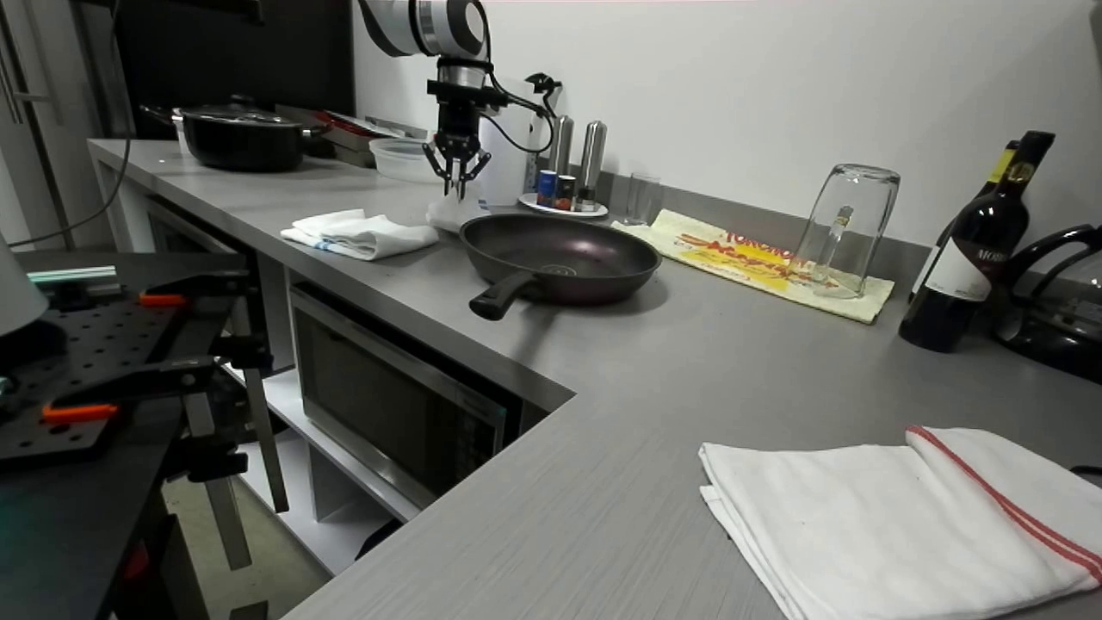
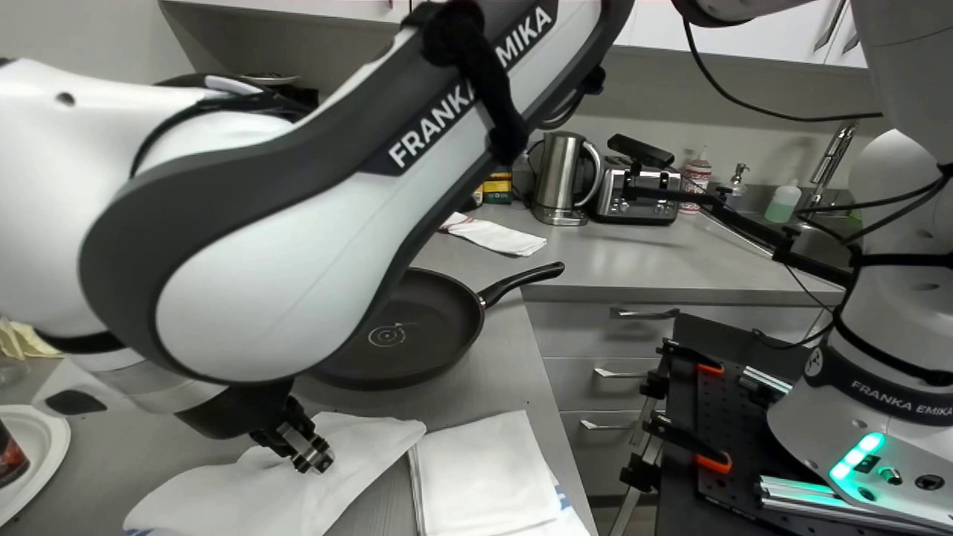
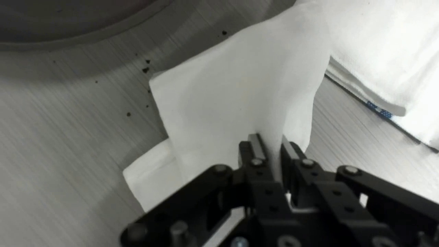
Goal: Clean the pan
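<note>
The pan (image 1: 560, 288) is wide, black and shallow. It stands on the counter with its long handle towards the counter's front edge. It shows in both exterior views, partly behind the arm here (image 2: 406, 335), and its edge shows in the wrist view (image 3: 68, 20). A white cloth (image 3: 223, 103) lies rumpled beside the pan, also in both exterior views (image 1: 448, 215) (image 2: 238, 495). My gripper (image 3: 269, 137) points down over it, also in both exterior views (image 1: 455, 191) (image 2: 316, 461). Its fingers are close together with a fold of the cloth between them.
A folded white towel with blue marks (image 1: 366, 237) lies next to the cloth. A plate with shakers (image 1: 560, 207) stands behind it. A yellow mat (image 1: 732, 250) with an upturned glass jug (image 1: 848, 232) lies beyond the pan. Dark crumbs (image 3: 145, 69) lie near the pan.
</note>
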`<state>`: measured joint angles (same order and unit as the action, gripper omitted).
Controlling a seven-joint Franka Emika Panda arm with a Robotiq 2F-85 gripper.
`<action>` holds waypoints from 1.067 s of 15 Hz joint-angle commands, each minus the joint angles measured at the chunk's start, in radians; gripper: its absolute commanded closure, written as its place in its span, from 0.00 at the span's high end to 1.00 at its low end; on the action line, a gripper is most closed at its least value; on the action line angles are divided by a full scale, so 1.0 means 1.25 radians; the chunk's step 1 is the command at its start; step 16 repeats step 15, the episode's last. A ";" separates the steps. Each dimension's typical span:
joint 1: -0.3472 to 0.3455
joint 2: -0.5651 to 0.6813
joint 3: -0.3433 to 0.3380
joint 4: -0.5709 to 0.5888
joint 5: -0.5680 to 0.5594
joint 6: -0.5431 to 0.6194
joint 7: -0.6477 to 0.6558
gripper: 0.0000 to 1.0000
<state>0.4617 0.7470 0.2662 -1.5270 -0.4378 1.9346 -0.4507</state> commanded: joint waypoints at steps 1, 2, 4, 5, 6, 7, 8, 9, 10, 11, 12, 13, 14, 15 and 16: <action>-0.006 0.006 0.005 0.024 0.006 -0.028 -0.027 0.48; -0.007 0.005 0.004 0.024 0.006 -0.028 -0.028 0.54; -0.009 0.005 0.004 0.026 0.007 -0.028 -0.028 0.69; -0.010 0.005 0.004 0.025 0.007 -0.028 -0.027 0.75; -0.010 0.005 0.004 0.026 0.007 -0.028 -0.027 0.83; -0.008 0.004 0.003 0.026 0.005 -0.029 -0.025 0.90; -0.008 0.003 0.003 0.026 0.004 -0.029 -0.025 0.97; -0.005 0.001 0.002 0.025 0.001 -0.030 -0.021 1.00; -0.004 -0.002 0.001 0.024 0.000 -0.029 -0.018 1.00; -0.007 0.003 0.000 0.013 0.000 -0.005 -0.007 0.95; -0.007 0.002 0.000 0.013 0.000 -0.005 -0.007 1.00; -0.007 0.002 0.000 0.014 0.000 -0.005 -0.007 1.00; -0.007 0.002 0.000 0.014 0.000 -0.005 -0.007 1.00; -0.007 0.002 0.000 0.014 0.000 -0.005 -0.007 1.00; -0.007 0.002 0.000 0.014 0.000 -0.005 -0.007 1.00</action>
